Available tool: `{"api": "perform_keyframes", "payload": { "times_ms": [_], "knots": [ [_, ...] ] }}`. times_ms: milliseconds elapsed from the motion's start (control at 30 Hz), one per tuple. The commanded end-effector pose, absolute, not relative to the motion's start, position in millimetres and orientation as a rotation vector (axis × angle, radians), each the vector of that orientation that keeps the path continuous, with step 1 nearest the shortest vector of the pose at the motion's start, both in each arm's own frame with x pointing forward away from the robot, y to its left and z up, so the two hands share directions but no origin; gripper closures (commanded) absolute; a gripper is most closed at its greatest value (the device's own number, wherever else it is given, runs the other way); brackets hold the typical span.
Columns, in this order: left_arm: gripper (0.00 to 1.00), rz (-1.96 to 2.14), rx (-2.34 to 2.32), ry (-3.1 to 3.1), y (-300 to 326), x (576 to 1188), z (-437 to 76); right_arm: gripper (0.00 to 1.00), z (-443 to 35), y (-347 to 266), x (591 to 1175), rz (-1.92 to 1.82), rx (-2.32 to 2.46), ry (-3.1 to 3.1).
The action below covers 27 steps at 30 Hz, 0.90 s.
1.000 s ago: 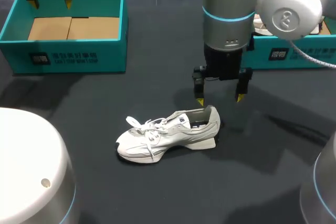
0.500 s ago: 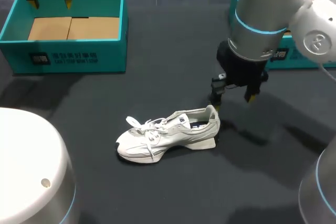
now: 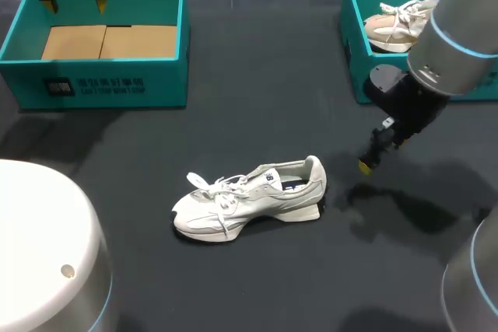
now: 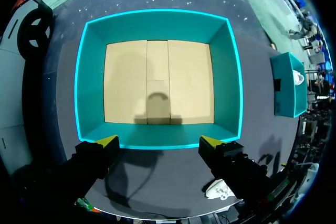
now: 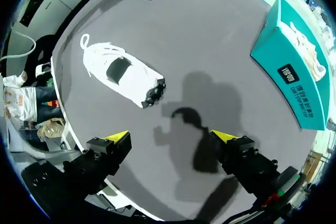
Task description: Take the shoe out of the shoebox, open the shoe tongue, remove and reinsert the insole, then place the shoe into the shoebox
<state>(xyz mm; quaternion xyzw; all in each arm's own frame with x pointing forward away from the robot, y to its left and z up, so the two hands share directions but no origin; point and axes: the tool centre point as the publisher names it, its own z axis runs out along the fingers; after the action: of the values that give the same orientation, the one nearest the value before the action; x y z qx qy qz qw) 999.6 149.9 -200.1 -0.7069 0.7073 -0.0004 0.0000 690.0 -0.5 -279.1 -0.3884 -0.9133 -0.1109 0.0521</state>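
Note:
A white lace-up shoe lies on its sole on the dark table, toe to the left; it also shows in the right wrist view as the shoe, well ahead of the fingers. My right gripper hangs open and tilted to the right of the heel, clear of it, with nothing between its tips. The left teal shoebox holds only its cardboard floor. My left gripper hovers open over that box's near part; in the left wrist view the gripper looks straight down into the box.
A second teal box stands at the back right with another pale shoe inside; it appears as the box beside the right gripper. My arms' white bases fill the near corners of the head view.
My right arm has swung away from the shoe's heel to the right and tilted, uncovering the back right box. The shoe and the left arm have stayed put.

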Motion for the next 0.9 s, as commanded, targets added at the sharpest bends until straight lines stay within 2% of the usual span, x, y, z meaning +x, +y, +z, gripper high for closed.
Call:
{"api": "perform_keyframes", "payload": {
  "times_ms": [33,133,300,500,900],
  "knots": [
    [0.0,-0.001,-2.221,2.222,150,1000,-200,0.0,-283,-15,682,-0.82,-0.943,-2.623],
    [0.0,-0.001,-2.221,2.222,150,1000,-200,0.0,-283,-15,682,-0.82,-0.943,-2.623],
    [0.0,-0.001,-2.221,2.222,150,1000,-200,0.0,-279,-42,678,-1.155,-0.528,-2.671],
    [0.0,-0.001,-2.221,2.222,150,1000,-200,0.0,-284,-54,679,-1.298,-0.438,-2.748],
    [0.0,-0.001,-2.221,2.222,150,1000,-200,0.0,-296,-54,684,-1.312,-0.452,-2.788]
  ]
}}
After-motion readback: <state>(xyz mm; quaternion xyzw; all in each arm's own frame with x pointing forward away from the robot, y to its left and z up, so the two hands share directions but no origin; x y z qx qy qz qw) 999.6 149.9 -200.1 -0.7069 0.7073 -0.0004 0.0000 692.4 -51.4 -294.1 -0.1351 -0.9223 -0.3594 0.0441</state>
